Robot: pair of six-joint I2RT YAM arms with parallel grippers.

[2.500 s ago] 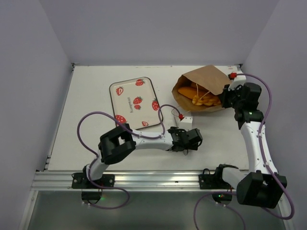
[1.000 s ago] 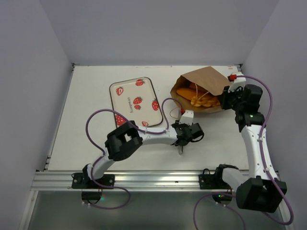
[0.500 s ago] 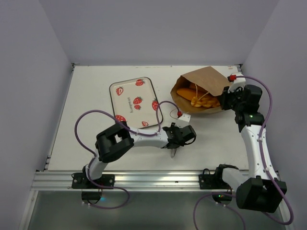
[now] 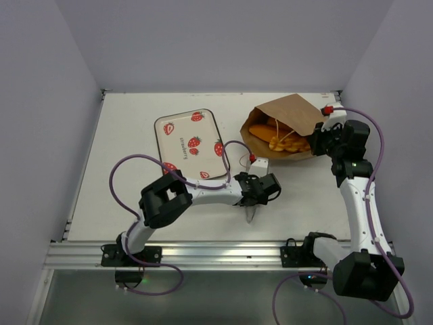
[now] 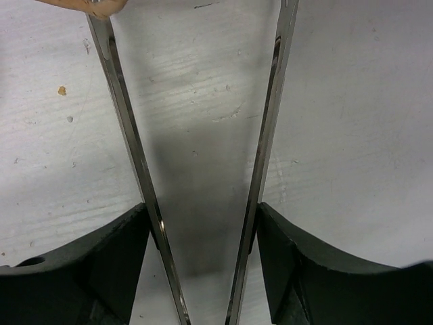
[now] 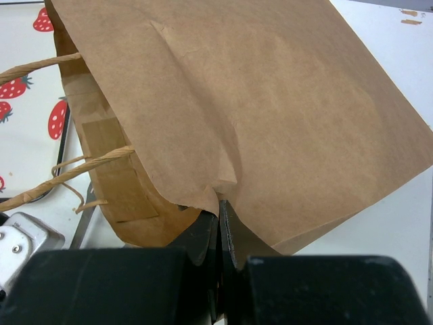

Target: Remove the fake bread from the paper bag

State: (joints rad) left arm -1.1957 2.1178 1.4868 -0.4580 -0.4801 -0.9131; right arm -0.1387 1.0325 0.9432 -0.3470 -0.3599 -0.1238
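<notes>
Ready to reach in
My left fingers (image 4: 255, 202) clamp tongs (image 5: 132, 149), right fingers (image 6: 208, 231) pinch paper bag (image 6: 237, 101) — I'd slide low toward fake bread (image 4: 274, 139)

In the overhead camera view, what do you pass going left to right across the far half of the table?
strawberry tray → paper bag, with the fake bread showing in its mouth → right gripper, pinching the bag's right edge.

Top view from behind, wrist views close (right shares paper bag (image 6: 270, 101))
</notes>
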